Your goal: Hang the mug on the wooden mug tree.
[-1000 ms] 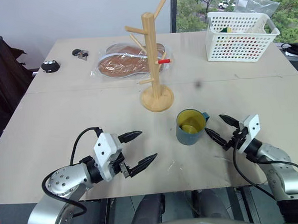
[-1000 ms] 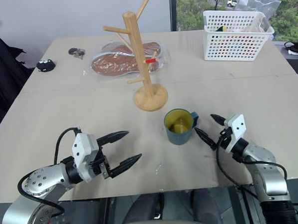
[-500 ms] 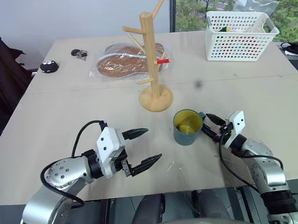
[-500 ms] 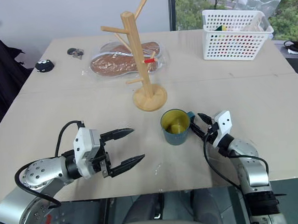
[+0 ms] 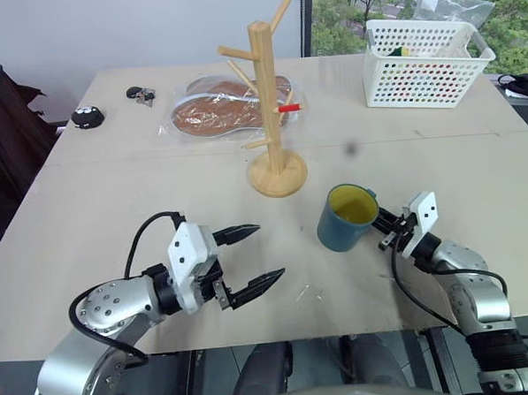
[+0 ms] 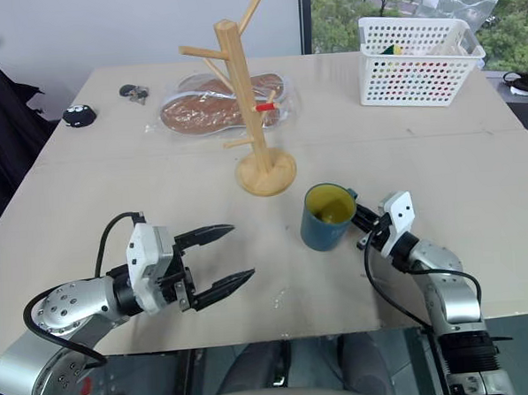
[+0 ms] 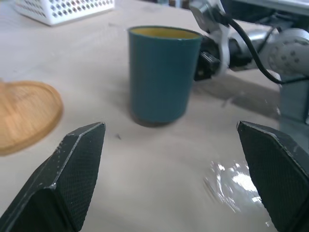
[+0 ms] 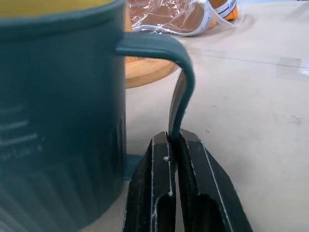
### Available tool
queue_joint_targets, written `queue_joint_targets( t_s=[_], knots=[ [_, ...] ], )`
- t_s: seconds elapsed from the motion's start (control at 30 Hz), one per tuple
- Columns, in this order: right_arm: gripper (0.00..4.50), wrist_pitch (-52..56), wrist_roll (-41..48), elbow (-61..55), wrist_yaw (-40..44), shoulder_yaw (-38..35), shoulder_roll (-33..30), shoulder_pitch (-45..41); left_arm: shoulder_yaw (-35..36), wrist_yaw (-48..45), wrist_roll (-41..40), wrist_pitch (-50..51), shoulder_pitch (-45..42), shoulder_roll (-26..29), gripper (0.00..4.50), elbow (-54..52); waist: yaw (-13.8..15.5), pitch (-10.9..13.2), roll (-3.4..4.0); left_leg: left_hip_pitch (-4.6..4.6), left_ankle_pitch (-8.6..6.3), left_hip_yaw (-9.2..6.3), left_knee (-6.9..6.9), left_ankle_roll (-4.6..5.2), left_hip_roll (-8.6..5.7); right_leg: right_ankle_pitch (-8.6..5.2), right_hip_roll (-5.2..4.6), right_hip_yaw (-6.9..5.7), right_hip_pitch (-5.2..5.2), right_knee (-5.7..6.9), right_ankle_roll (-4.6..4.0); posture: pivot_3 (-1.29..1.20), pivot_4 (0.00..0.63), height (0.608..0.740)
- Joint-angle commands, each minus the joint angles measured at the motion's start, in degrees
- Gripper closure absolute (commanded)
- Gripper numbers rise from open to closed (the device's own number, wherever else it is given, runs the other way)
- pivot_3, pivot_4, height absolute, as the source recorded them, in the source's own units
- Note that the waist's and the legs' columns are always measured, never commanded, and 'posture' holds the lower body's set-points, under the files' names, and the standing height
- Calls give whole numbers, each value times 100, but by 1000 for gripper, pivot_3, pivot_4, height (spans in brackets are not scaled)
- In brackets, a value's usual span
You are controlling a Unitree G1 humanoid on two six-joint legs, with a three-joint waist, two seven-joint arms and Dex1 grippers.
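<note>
The mug (image 5: 346,217) carries faint raised lettering on its teal wall in the right wrist view, too soft to read; no other writing can be made out anywhere on the table (image 5: 113,196). The mug sits in the near right part of the table, tipped a little so its yellow inside faces up and toward the right arm, at about five o'clock from the round base of the wooden mug tree (image 5: 272,109), near it but apart.

The right gripper (image 8: 173,145) is clamped on the mug's handle (image 8: 178,82), its two black fingers pressed together on the thin lower end of the loop. From above, that gripper (image 5: 388,232) lies at three o'clock of the mug. The left gripper (image 5: 258,255) hangs above the near edge of the table at about nine o'clock from the mug, well apart from it, its fingers spread wide with nothing between them.

The tree stands upright near the table's middle, its red-tipped peg (image 5: 289,108) pointing toward three o'clock. Open tabletop surrounds its base on the near and right sides. A clear plastic package (image 5: 213,112) lies just behind the tree at eleven o'clock, partly hidden by the post. The white perforated basket (image 5: 421,62) sits at the far right corner, at about two o'clock from the tree and well apart. A small dark object (image 5: 89,116) and a set of keys (image 5: 141,95) lie at the far left. A seam (image 5: 156,156) crosses the table between the tree's base and the package.
</note>
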Motion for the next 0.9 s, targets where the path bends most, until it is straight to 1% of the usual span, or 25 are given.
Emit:
queue_joint_targets(
  t_s=[0.03,0.13,0.23,0.33,0.4,0.53,0.63,0.77,0.9],
  knots=[
    [4444,-4,164,-292,172,-231,-261,-180,85,70,-153,-66,3,-58,0,-297,-1,0,0,0,0,1,0,0,0,0,0,1,0,0,0,0,150,740],
    [4444,446,302,-378,495,-247,-748,-475,124,111,-241,-191,20,-200,0,-339,-6,6,9,0,0,1,1,0,0,0,1,0,1,-1,0,0,150,740],
    [4444,926,418,-450,861,-198,-1275,-996,207,206,-275,-506,-10,-506,0,-341,-9,8,12,-1,-1,10,1,2,-1,0,-3,7,1,-5,1,0,150,740],
    [4444,1160,489,-314,1167,-144,-1593,-1839,324,478,-239,-847,-134,-915,0,-235,-9,7,11,0,-2,6,0,4,4,0,0,3,0,-6,-1,0,150,740],
    [4444,1065,374,-60,1568,19,-1756,-2555,436,884,-310,-992,-361,-1288,0,-161,-5,9,14,-3,-1,8,1,3,5,2,1,4,-3,-6,-2,0,150,740],
    [4444,423,-62,932,2330,432,-1811,-3877,415,1522,202,-1304,-912,-1727,0,-14,9,5,6,-7,5,2,5,-7,1,4,-1,-4,-3,-9,-2,0,150,740],
    [4444,-392,-454,2052,2810,696,-1681,-4837,281,2149,658,-1486,-1188,-2133,0,-14,9,7,1,-14,11,-2,5,-18,-4,4,-3,-9,-4,-14,-2,0,150,740],
    [4444,-1506,-925,3544,3373,978,-1500,-5859,-117,2499,1061,-1619,-1112,-2498,0,-206,0,7,0,-28,10,6,3,-17,-8,5,-10,0,-25,-15,-1,0,150,740],
    [4444,-2297,-1229,4595,3759,1103,-1298,-6561,-266,2710,1286,-1765,-899,-2705,0,-244,-10,7,0,-84,11,6,0,-19,-5,6,-9,2,-84,-10,-2,0,150,740]
  ],
)
